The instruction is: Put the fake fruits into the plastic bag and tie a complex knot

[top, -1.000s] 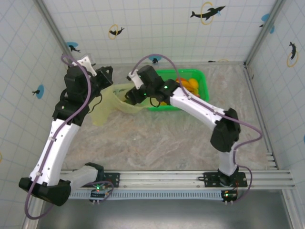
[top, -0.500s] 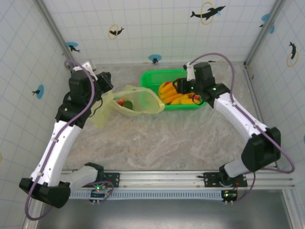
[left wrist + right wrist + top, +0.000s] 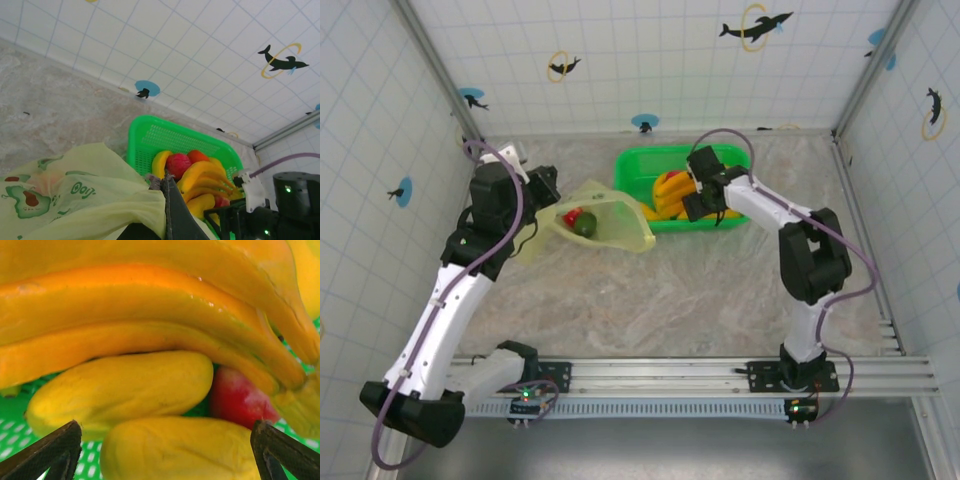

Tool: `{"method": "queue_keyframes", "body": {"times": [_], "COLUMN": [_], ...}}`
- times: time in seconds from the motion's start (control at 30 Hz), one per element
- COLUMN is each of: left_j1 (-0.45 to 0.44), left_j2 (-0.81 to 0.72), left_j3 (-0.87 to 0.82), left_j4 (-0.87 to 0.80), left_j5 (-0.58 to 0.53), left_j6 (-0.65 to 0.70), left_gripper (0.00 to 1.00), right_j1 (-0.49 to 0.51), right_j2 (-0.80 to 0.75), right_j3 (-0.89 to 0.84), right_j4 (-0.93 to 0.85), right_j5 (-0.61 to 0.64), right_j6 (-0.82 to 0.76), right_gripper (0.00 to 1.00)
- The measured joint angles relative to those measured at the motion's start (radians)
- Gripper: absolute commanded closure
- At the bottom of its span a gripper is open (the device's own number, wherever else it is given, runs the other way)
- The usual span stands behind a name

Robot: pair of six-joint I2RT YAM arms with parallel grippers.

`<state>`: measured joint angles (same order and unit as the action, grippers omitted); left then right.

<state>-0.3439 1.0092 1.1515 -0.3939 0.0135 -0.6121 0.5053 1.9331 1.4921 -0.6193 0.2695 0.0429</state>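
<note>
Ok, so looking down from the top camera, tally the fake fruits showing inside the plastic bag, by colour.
red round plastic fruit: 1
green round plastic fruit: 1
Total: 2 showing through the mouth of the thin pale yellow-green plastic bag

Right wrist view: bananas run off the top and sides. Left wrist view: bag covers most of the lower left.
</note>
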Motion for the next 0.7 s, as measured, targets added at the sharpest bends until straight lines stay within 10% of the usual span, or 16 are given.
{"method": "queue_keyframes", "body": {"times": [0.4,0.53,0.7], "left_j1": [-0.022,-0.022,-0.022], "left_j2": [-0.010,-0.011,-0.012], "left_j3": [-0.012,-0.013,-0.014], "left_j4": [0.006,0.007,0.007], "left_j5": [-0.008,-0.012,-0.019], "left_j6": [0.013,0.014,0.014], "left_gripper": [1.00,1.00,1.00], "right_j1": [0.010,-0.006,-0.042], "right_j2": [0.134,0.134,0.132], "right_j3": [0.131,0.171,0.236], "right_j4": [-0.006,-0.011,-0.010], "right_j5": [0.131,0.160,0.152], "right_j6": [-0.009,-0.013,0.000], "right_gripper": [0.30,0.51,0.48]}}
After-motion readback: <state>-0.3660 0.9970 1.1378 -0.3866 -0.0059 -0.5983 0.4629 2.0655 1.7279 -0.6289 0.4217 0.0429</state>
